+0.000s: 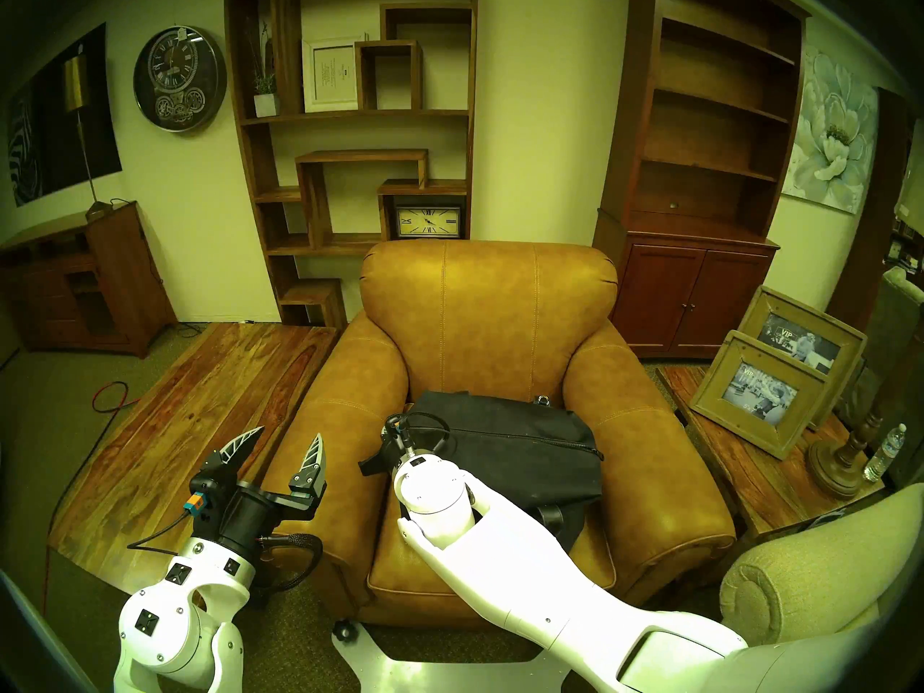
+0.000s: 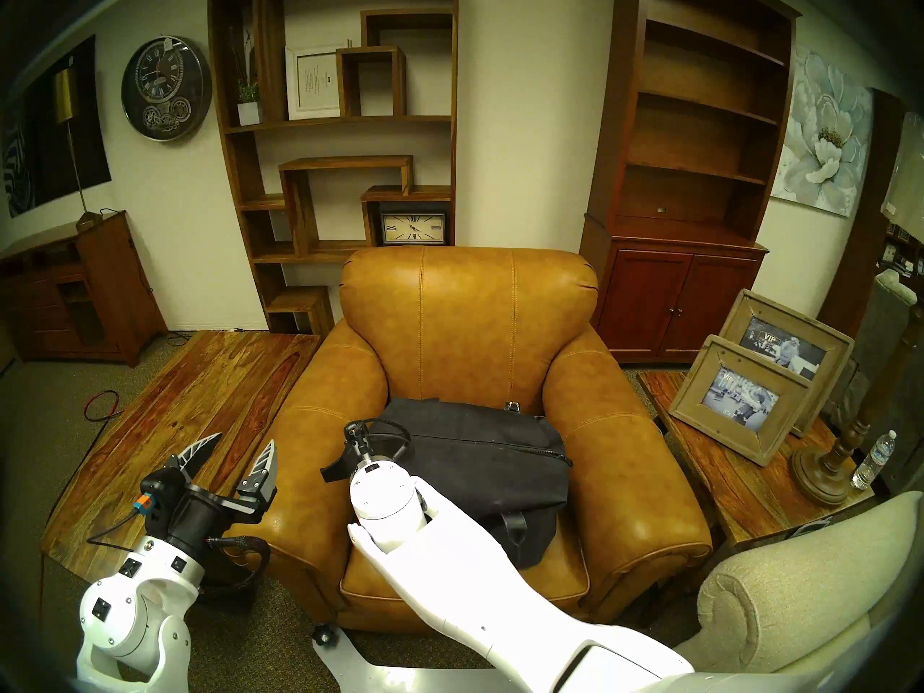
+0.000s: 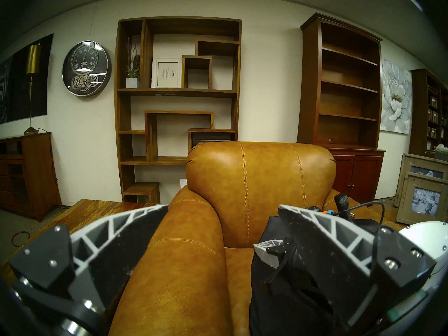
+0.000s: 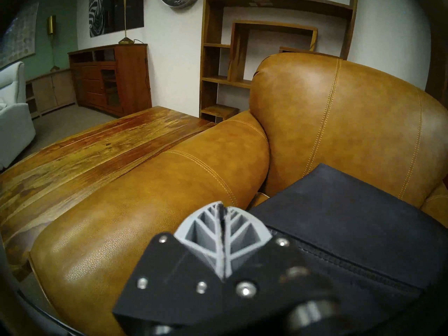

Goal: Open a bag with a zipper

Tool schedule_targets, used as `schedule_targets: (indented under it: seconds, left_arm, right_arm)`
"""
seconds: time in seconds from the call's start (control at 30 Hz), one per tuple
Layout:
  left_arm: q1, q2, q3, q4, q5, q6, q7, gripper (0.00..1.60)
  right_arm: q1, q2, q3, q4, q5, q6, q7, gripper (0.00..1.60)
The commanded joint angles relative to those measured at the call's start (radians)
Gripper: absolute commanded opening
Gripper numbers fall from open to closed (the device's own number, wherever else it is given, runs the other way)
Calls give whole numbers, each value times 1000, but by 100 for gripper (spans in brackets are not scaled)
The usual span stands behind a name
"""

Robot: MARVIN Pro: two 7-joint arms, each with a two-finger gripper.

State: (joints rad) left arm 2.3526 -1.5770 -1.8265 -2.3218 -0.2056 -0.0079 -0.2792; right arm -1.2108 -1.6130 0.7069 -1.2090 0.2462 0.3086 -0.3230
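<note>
Because the bag (image 1: 505, 447) on the chair (image 1: 480, 302) is soft and floppy, grab the zipper (image 1: 530, 439) pull; right gripper (image 4: 221, 208) is pressed together on nothing, left gripper (image 1: 285, 444) spread apart.

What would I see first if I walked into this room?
Probably the big tan armchair in the middle, with a black bag lying on its seat. Two white robot arms reach in from below: the right gripper is shut beside the bag's end near the chair's arm, and the left gripper hangs open beside the chair. A big round clock with gears hangs on the wall at the left.
</note>
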Motion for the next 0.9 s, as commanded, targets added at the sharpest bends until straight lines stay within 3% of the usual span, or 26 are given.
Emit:
schedule_targets:
  seconds: [0.0,0.57,0.87]
  left_arm:
    - [0,2,-6,-19,-1,-5,-1,160]
    - [11,-1,-42,-29,-15,-8,-4,160]
    - [20,-2,-48,-36,-23,-8,-11,160]
  right_arm:
    - [107,-111,-65,26,16,5,-12,0]
    - [206,-194,-139,236,63,3,-11,0]
    - [282,-273,-185,403,93,-4,12,0]
